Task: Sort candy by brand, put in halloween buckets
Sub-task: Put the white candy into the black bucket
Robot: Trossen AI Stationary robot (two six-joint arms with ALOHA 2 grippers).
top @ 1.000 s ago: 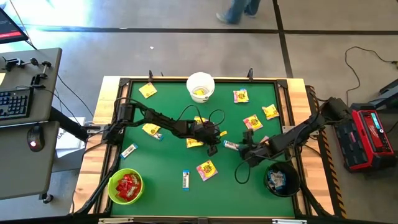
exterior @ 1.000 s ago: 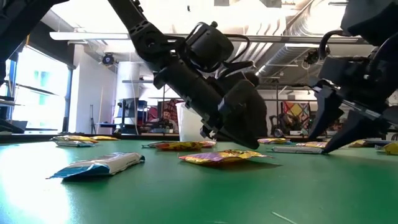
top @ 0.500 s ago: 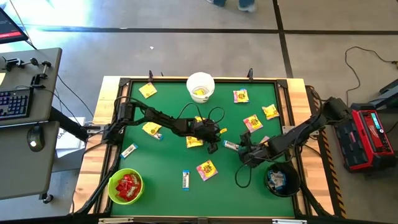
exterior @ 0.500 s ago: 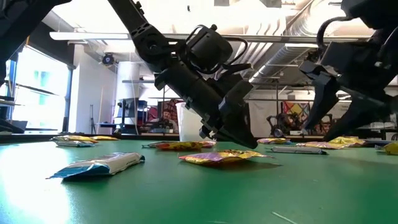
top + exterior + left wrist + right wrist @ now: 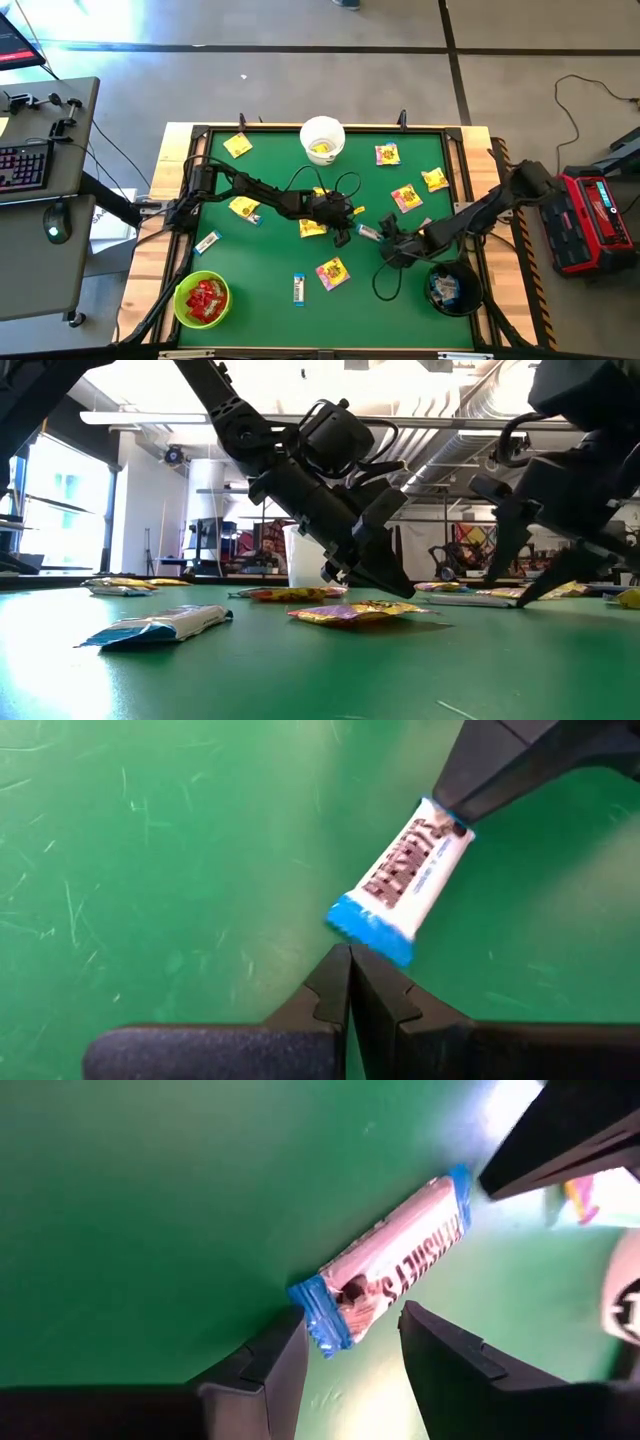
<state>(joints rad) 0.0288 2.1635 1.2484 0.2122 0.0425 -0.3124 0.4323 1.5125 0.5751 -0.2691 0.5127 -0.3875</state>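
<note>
Near the black bucket (image 5: 452, 288), the spread right gripper (image 5: 385, 240) is straddling a white-and-blue bar (image 5: 390, 1266); left gripper (image 5: 342, 238) pressed together; sorting partly done, many candies remaining

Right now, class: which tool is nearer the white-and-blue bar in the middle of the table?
Right. The right tool is open with the white-and-blue bar's end between its fingers; the left tool, shut, sits just off the opposite end.
</note>
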